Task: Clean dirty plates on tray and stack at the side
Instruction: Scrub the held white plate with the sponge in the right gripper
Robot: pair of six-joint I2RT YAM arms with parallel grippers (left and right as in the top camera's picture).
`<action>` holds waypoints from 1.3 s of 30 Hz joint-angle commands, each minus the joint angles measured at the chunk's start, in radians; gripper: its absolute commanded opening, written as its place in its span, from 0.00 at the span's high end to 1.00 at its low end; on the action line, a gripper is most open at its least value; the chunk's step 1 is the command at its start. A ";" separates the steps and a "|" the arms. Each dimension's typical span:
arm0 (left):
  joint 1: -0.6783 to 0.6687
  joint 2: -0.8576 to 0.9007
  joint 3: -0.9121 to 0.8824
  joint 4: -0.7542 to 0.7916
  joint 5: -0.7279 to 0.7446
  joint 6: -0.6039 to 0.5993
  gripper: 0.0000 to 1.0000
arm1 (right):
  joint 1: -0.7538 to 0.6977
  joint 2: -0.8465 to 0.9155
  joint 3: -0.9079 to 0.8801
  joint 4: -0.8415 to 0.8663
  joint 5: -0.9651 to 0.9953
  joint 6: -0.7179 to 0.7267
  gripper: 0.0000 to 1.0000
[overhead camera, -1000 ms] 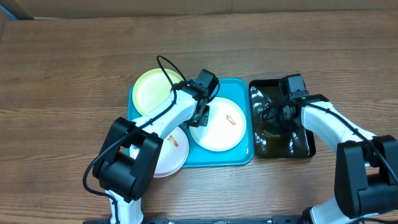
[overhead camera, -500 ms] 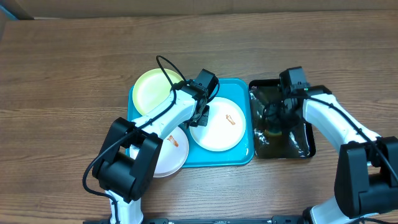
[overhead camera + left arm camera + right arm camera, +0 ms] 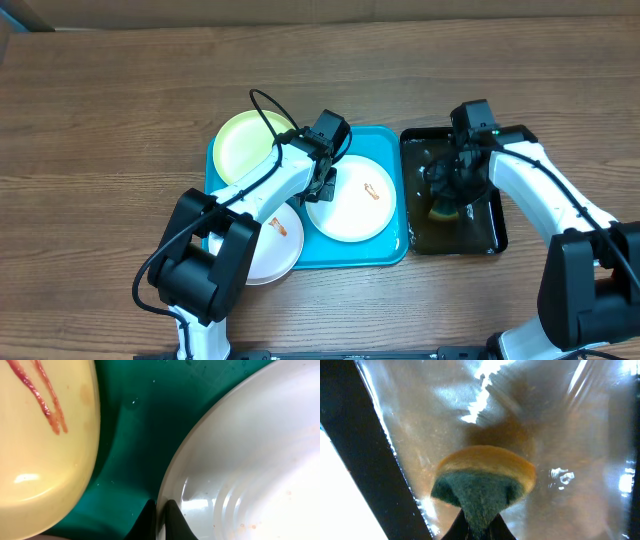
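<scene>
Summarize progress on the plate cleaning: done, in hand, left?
Done: nothing; no plate is stacked beside the blue tray. In hand: left claw pinches the rim of the centre white plate, right claw holds the sponge over the black tray. Left: all three plates show smears, the pale yellow-green plate and the lower-left white plate included; wipe and stack each.

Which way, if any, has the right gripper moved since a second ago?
Yes: the right gripper, holding the sponge, has risen above the black tray.

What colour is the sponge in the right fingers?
Sponge: yellow-orange with a dark green scrub face; right wrist view shows it best.
</scene>
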 commanded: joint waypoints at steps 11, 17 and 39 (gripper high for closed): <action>0.013 0.031 -0.024 0.019 -0.079 0.055 0.96 | 0.003 -0.023 0.100 -0.086 0.147 -0.079 0.96; 0.013 0.031 -0.024 0.019 -0.108 0.072 0.96 | 0.049 -0.023 0.201 -0.169 0.138 -0.130 0.96; 0.013 0.031 -0.024 0.015 -0.048 -0.015 0.96 | 0.306 -0.015 0.110 0.117 0.070 -0.077 0.96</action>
